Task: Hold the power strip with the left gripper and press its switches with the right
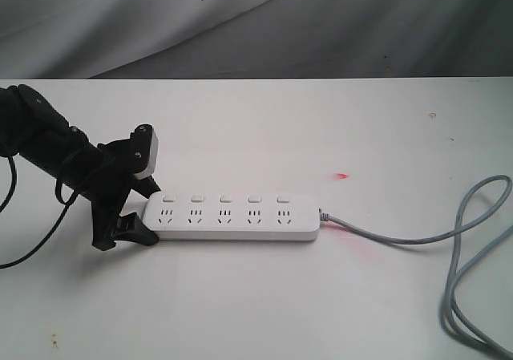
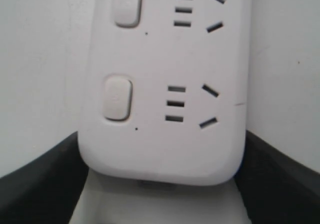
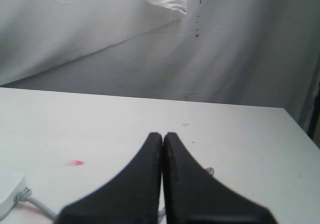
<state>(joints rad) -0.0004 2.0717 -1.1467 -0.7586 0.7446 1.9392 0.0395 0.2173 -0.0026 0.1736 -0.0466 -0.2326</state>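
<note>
The white power strip [image 1: 232, 228] lies flat on the table, its five sockets facing up. Its switches [image 1: 225, 199] run in a row along the far side. My left gripper [image 1: 151, 214] has a jaw on each long side of the strip's left end, shut on it. In the left wrist view the strip's rounded end [image 2: 160, 154] sits between both black jaws, with two switches [image 2: 118, 98] showing. My right gripper [image 3: 163, 135] is shut and empty, above the table beyond the strip's cable end [image 3: 10, 191]. It is out of the exterior view.
A grey cable [image 1: 401, 238] leaves the strip's right end and loops toward the table's right edge. A small red mark [image 1: 342, 175] sits on the white tabletop [image 1: 264, 119] behind the strip. A grey cloth backdrop [image 1: 256, 23] hangs behind the table.
</note>
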